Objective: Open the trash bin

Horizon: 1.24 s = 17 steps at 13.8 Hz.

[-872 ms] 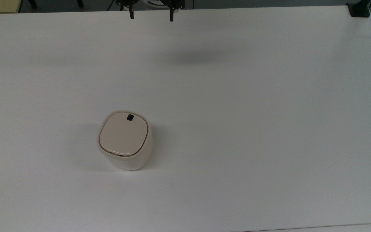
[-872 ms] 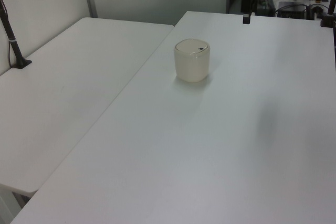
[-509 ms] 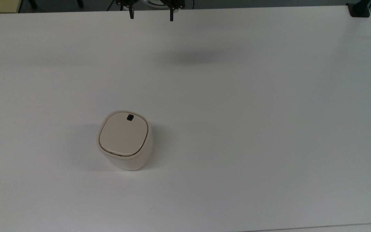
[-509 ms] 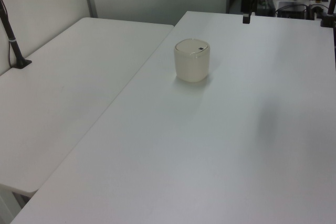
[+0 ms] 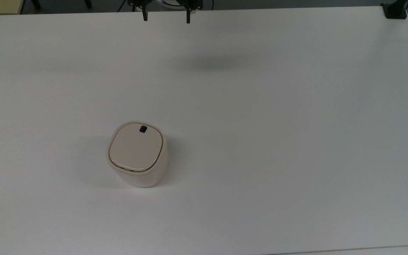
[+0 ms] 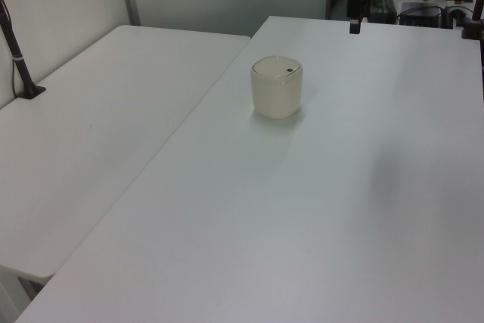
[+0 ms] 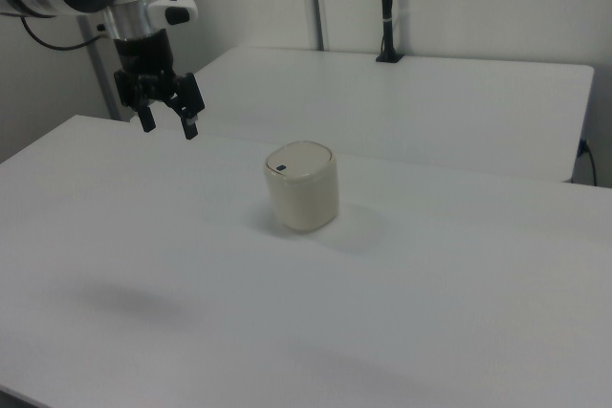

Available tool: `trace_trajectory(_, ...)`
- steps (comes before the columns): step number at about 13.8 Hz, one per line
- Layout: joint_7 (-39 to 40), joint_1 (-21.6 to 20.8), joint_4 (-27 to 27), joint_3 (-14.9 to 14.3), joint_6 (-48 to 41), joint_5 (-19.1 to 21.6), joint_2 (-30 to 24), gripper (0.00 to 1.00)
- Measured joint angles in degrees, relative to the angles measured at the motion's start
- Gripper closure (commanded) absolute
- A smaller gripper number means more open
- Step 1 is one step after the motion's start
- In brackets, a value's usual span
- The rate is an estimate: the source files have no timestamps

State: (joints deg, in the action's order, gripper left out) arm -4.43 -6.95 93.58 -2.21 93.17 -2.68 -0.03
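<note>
I have the bin (image 5: 137, 155) standing upright on the white worktop (image 5: 278, 141), left of centre in the top view and toward the near edge; its flat beige lid (image 5: 136, 148) is down, flush in the rim, with the small black button (image 5: 142, 129) at the lid's far edge. In the left view the bin (image 6: 277, 87) sits near the worktop's left edge, button (image 6: 290, 70) on the side facing the arm. In the right view the bin (image 7: 301, 186) is mid-frame, the button (image 7: 279, 168) on its left side. My gripper (image 5: 166, 17) hangs in the air at the top edge of the top view, well apart from the bin — fingers spread wide and holding nothing. The right view shows the gripper (image 7: 168, 123) pointing down, above the worktop's far-left part, its two black fingers (image 7: 190, 128) clearly parted. In the left view I see one finger (image 6: 354, 26) over the far end. A second white table (image 6: 91, 126) stands alongside.
</note>
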Motion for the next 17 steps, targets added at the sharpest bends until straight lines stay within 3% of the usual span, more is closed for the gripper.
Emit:
trace_trajectory(2, 0.85, 0.01, 0.0, 0.0, 0.0, 0.0, 0.0, 0.83)
trace_trajectory(4, 1.16, 0.02, 0.0, 0.0, 0.0, 0.0, 0.0, 0.99)
trace_trajectory(13, 1.49, 0.28, 0.08, -0.03, 5.74, 0.0, 1.12, 1.0)
trace_trajectory(17, 1.49, 3.8, -2.24, -0.11, 9.81, 0.0, 5.19, 1.0)
